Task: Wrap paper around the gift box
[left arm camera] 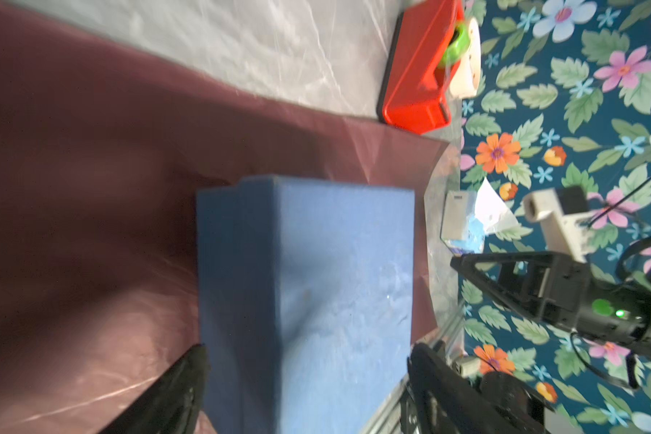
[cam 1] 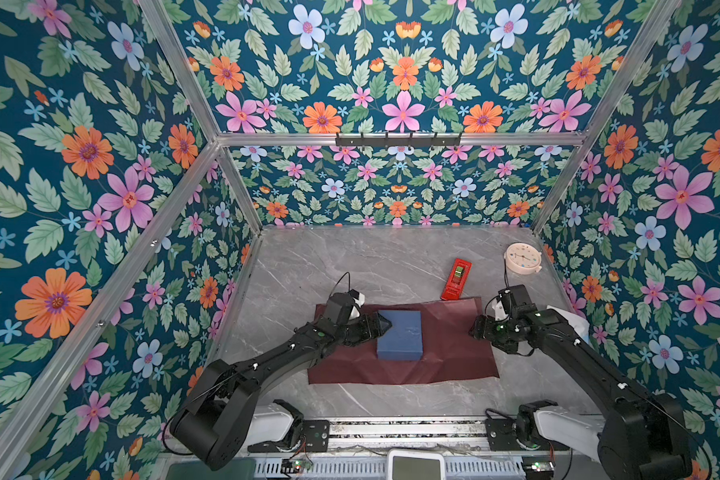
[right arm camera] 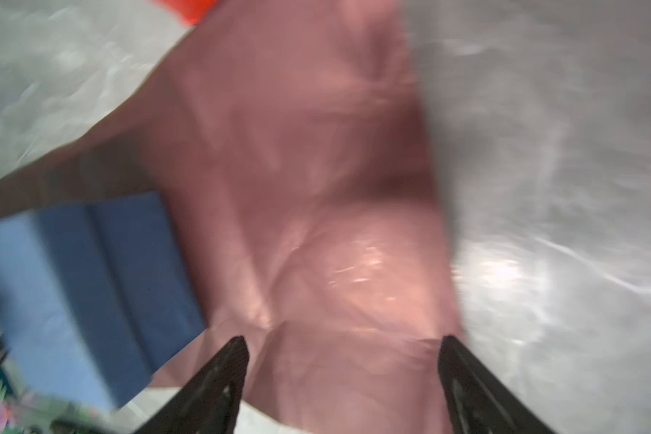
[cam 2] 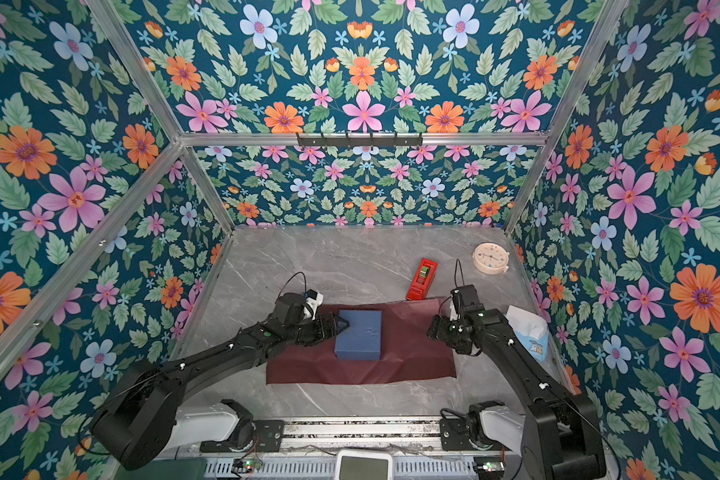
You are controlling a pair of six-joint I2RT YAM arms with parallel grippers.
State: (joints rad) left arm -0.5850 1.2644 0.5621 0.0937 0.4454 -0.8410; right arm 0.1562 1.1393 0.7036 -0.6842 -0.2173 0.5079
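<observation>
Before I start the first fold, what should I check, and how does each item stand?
1. Gift box on the paper, roughly mid-sheet: ok.
2. Paper spread out, nothing folded yet: ok.
3. Left claw open at the gift box's left side: ok; contact cannot tell.
4. Right claw open above the paper's right edge: ok.
5. Tape dispenser clear of the paper's far edge: cannot tell; they meet.

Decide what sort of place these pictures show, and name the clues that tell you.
Probably a purpose-built robot test booth, not a home. Floral wallpaper panels line a bare aluminium frame, and two black robot arms are mounted at the front edge of a grey marble-look tabletop.
</observation>
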